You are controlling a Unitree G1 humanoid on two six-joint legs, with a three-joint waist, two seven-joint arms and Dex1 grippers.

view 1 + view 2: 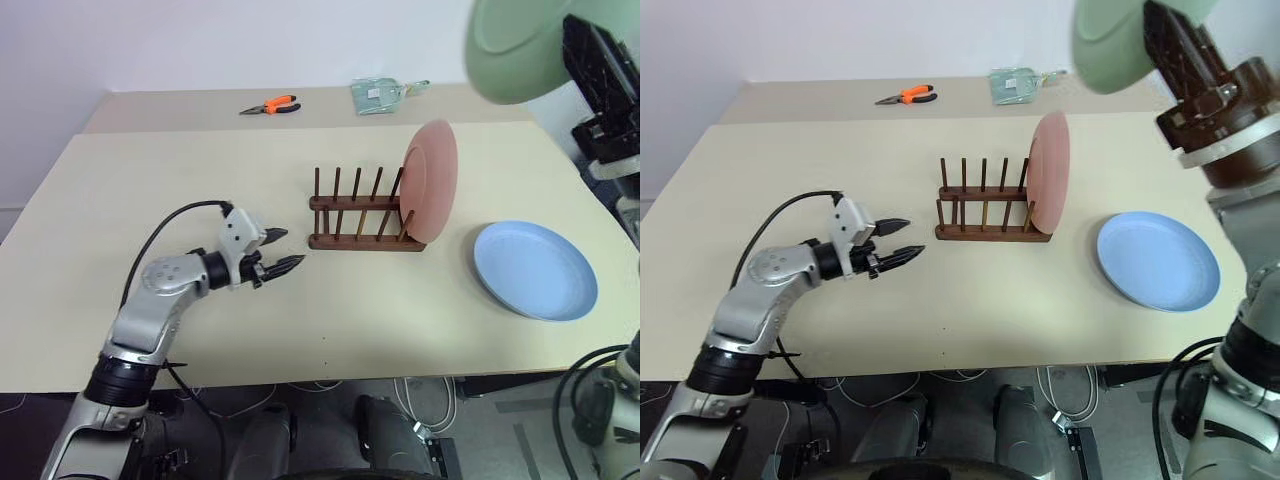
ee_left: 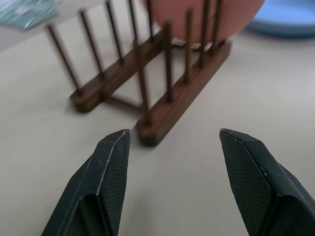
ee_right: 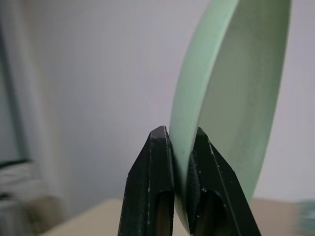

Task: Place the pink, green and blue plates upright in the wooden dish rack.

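- Right claw (image 3: 179, 142) pinches the green plate (image 1: 520, 45) by its rim, raised high over the bench's far right corner.
- Left claw (image 1: 282, 250) hangs open beside the rack (image 1: 365, 215), which holds the pink plate (image 1: 432, 180) at its right end.
- Blue plate (image 1: 535, 270) lies flat; next, I judge, the green plate must be lowered upright between pegs.

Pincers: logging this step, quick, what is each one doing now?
Left pincer: open, empty, beside the wooden dish rack.
Right pincer: shut on the green plate.
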